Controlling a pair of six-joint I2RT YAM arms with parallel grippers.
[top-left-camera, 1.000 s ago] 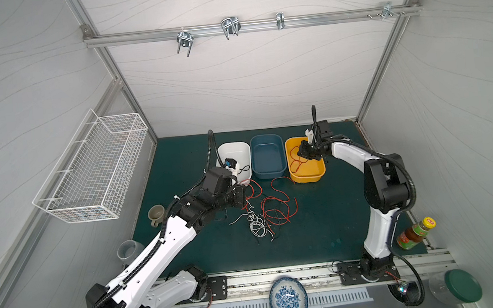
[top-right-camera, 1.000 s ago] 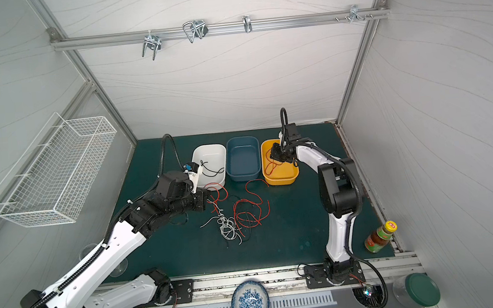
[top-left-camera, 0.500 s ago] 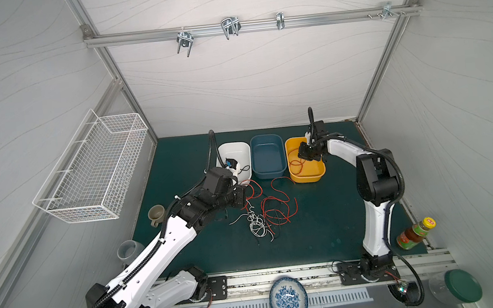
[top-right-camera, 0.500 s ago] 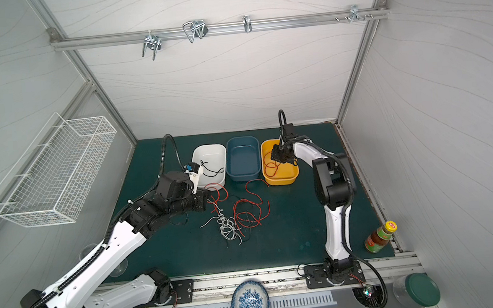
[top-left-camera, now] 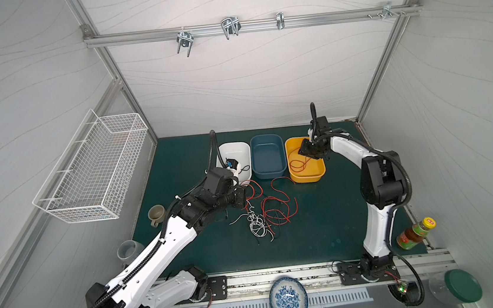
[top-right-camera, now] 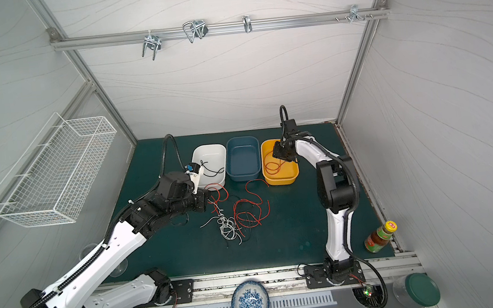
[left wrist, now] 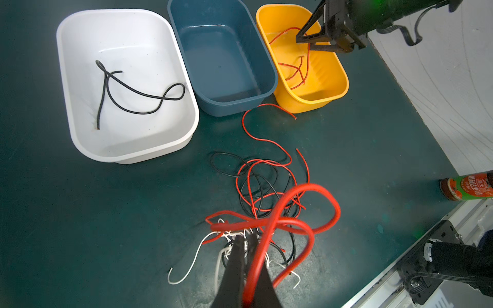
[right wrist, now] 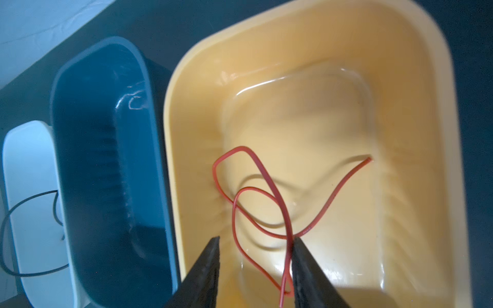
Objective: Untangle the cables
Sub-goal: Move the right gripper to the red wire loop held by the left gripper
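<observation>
Green mat (top-left-camera: 323,230) under tangled cables (top-left-camera: 263,218), white walls (top-left-camera: 247,77), aluminium rail (top-left-camera: 257,25) overhead.

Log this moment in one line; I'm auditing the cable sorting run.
left pincer: shut on red cable | right pincer: open over yellow bin | loose red cable: inside yellow bin | tangle: on mat

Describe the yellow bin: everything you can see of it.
The yellow bin is a glossy plastic-looking rectangular tub with rounded corners and a flared rim, upright on the green mat, close beside the blue bin. One thin red cable lies looped inside it. The right gripper hangs above it, jaws apart, a strand passing between them.
</observation>
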